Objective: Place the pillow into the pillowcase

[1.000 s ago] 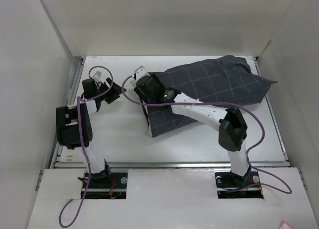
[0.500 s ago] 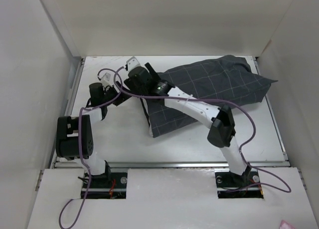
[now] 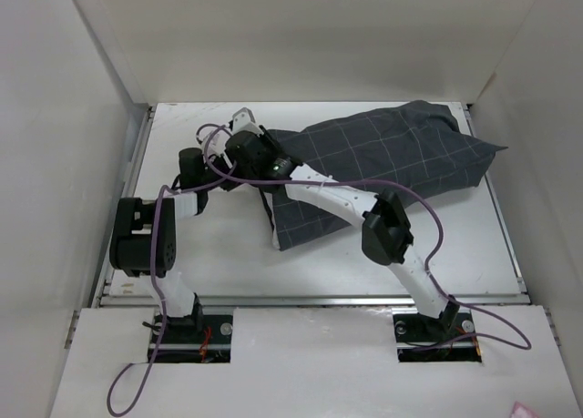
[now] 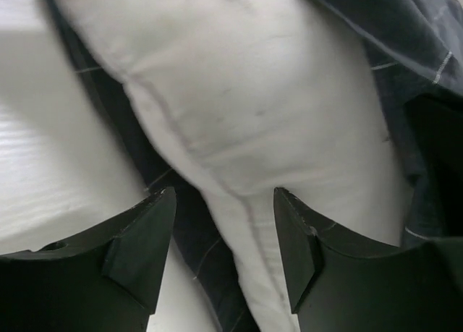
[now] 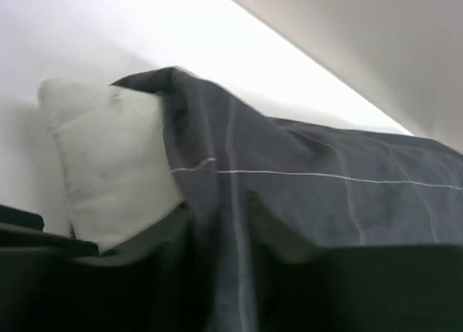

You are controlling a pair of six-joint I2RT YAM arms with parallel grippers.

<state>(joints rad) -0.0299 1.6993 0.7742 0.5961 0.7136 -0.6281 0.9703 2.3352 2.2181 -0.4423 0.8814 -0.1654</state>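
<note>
1. While the dark charcoal-grey, windowpane-checked fabric pillowcase (image 3: 383,163) is lying wrinkled on the white table (image 3: 219,245), the large soft off-white stuffed pillow (image 4: 239,93) is sitting mostly inside it. The pillow's whole end is showing along the pillowcase's mouth.
2. The job is looking nearly finished. What is left, as a judgement, is drawing the pillowcase's hem over that bare end.
3. The left gripper (image 4: 224,193) is holding its fingers apart on either side of the pillow's edge at the pillowcase's mouth. Whether they are pressing on it is impossible to tell.
4. The right gripper (image 5: 224,281) is sitting at the pillowcase's mouth too. Its dark fingers are blurring into the dark cloth, so its state cannot be told.
5. From above, both wrists are covering the pillowcase's mouth and hiding most of the pillow's bare end.
</note>
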